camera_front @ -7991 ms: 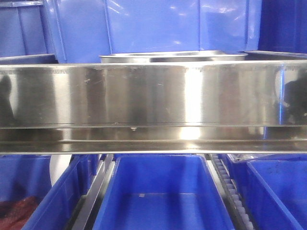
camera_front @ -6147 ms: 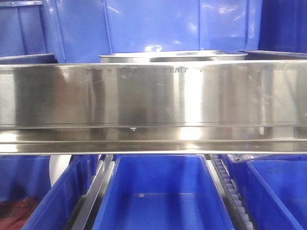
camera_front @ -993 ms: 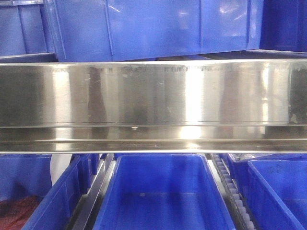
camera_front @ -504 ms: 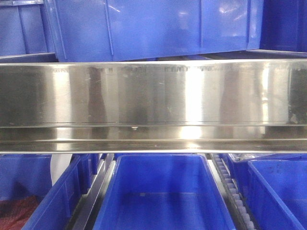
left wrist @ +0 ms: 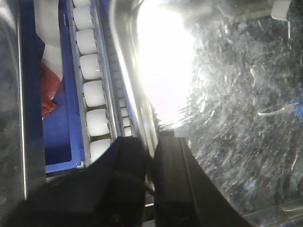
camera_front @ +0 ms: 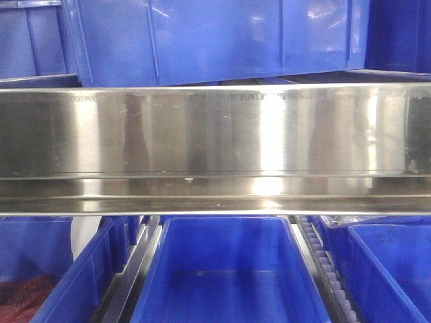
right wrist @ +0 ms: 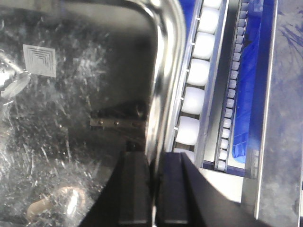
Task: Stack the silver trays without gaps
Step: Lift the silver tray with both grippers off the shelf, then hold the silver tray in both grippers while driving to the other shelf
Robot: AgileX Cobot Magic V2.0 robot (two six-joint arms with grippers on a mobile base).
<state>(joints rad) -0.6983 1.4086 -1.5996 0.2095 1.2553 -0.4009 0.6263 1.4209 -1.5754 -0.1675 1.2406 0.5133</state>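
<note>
Evidently gripped from 2 sides: silver tray [left wrist: 227,118], with left gripper [left wrist: 150,149] clamped over its left rim and right gripper [right wrist: 152,163] clamped over its right rim. Just beside the tray, white rollers [left wrist: 90,66]; beyond those, blue bin [left wrist: 61,137].

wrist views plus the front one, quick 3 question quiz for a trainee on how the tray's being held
1. True or false: the left gripper is shut on the silver tray's rim.
2. The right gripper clamps: A) the tray's rim B) a cloth C) a roller.
3. Fill in: in the front view, the bin below the steel rail is coloured ____.
Key: 1 true; 2 A; 3 blue.
</note>
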